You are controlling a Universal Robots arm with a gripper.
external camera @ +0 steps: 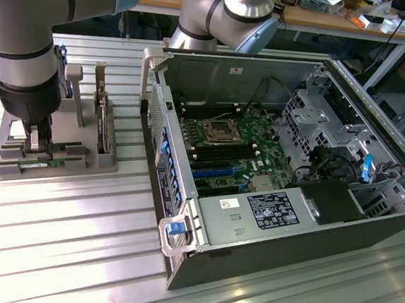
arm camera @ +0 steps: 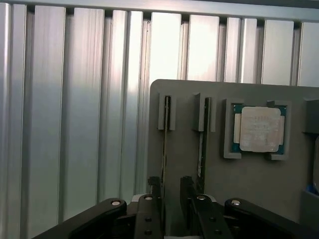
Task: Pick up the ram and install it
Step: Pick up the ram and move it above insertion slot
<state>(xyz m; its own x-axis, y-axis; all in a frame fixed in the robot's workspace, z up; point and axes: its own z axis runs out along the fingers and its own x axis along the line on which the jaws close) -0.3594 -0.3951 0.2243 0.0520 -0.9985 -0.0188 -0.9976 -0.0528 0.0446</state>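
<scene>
I had the pincer (external camera: 36, 144) low over the grey holder (external camera: 6, 170) at the exterior view's left, its fingers (arm camera: 154, 204) released and apart, grasping nothing that I could see. In the wrist view the pincer (arm camera: 172, 201) hung above the holder (arm camera: 249, 184), where the ram (arm camera: 165, 144) stood on edge in its slot, running toward the gap between the fingers. I could not tell whether they already stood on either side of it. A second memory stick (arm camera: 202, 134) stood just beside it in its own slot, and a square silver CPU chip (arm camera: 259, 129) lay flat in a recess further along.

The surface (external camera: 66, 246) was ribbed bare aluminium, bright with reflected light. On it, at the exterior view's right, the open computer case (external camera: 178, 263) lay with its motherboard (external camera: 224, 150) and power supply (external camera: 268, 210) exposed. Behind, a wooden workbench (external camera: 320, 20) carried assorted clutter
</scene>
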